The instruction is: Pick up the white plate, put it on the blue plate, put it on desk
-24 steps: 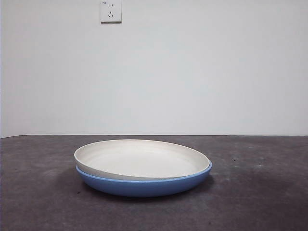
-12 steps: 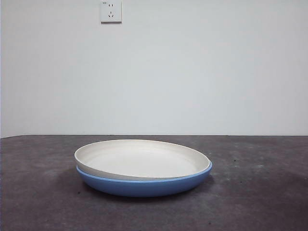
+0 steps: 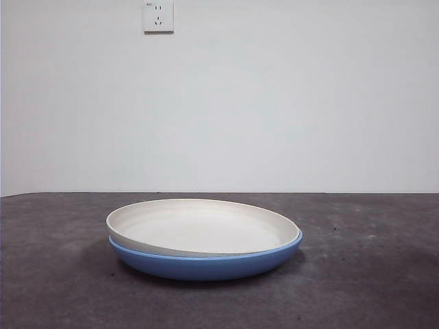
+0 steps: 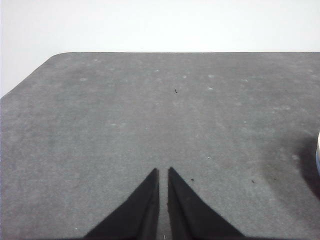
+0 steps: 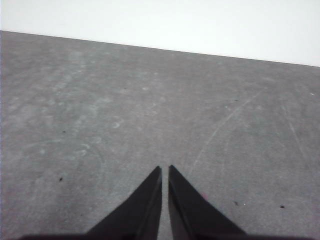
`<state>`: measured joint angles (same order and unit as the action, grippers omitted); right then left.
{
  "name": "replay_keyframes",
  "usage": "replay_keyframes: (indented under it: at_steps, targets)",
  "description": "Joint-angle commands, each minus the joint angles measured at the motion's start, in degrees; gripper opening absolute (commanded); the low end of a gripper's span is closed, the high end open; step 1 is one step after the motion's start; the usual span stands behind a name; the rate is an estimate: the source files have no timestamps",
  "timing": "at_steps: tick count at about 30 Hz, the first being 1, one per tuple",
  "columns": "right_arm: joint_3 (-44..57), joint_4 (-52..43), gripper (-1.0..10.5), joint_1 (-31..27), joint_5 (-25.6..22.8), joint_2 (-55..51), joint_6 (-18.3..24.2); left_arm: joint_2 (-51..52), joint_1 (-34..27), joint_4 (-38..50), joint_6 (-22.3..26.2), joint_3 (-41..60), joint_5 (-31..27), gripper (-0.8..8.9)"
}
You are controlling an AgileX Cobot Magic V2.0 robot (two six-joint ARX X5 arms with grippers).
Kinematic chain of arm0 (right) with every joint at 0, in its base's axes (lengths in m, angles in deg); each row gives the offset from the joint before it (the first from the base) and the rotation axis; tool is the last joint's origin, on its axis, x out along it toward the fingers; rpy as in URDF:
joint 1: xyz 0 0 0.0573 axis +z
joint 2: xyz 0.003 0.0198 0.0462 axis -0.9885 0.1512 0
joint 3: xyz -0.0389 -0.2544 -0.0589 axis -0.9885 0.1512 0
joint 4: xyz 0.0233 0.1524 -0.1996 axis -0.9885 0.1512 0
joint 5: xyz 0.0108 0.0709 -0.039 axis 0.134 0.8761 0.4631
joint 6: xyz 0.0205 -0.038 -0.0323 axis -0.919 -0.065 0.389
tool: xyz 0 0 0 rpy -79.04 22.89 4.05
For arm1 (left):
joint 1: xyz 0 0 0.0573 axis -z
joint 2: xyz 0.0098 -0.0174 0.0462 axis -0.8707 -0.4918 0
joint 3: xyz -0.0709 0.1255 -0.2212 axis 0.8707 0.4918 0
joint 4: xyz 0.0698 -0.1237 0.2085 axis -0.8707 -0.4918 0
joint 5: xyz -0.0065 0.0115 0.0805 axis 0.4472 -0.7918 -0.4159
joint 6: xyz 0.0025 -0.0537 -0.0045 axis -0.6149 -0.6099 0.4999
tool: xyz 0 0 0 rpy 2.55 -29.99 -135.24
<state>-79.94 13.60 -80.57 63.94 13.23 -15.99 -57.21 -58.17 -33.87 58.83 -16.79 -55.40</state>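
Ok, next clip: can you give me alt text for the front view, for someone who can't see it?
A round, matte cream-white plate sits slightly tilted inside a round, glossy blue plate, on a rough, speckled dark grey desk. Behind them is a plain white wall with a white power socket near the top. No robot arm or claw appears in this view.

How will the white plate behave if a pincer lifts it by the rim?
The white plate looks rigid, so it probably won't flex. Its matte rim likely grips fairly well. It sits tilted inside the glossy blue plate, so it may slide or rock first.
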Motion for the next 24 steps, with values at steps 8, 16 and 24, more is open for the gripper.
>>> replay_keyframes:
  at_steps: [8,16,24]
  targets:
    - [0.3,0.7,0.2,0.0,-0.7,-0.2,0.2,0.1,-0.1,-0.3,-0.3,1.2,-0.2,0.29]
    - [0.3,0.7,0.2,-0.1,-0.7,-0.2,-2.5,0.1,-0.1,-0.3,-0.3,1.2,-0.2,0.29]
    - [0.3,-0.5,0.2,-0.1,-1.3,-0.2,-2.6,0.1,-0.1,-0.3,-0.3,1.2,-0.2,0.29]
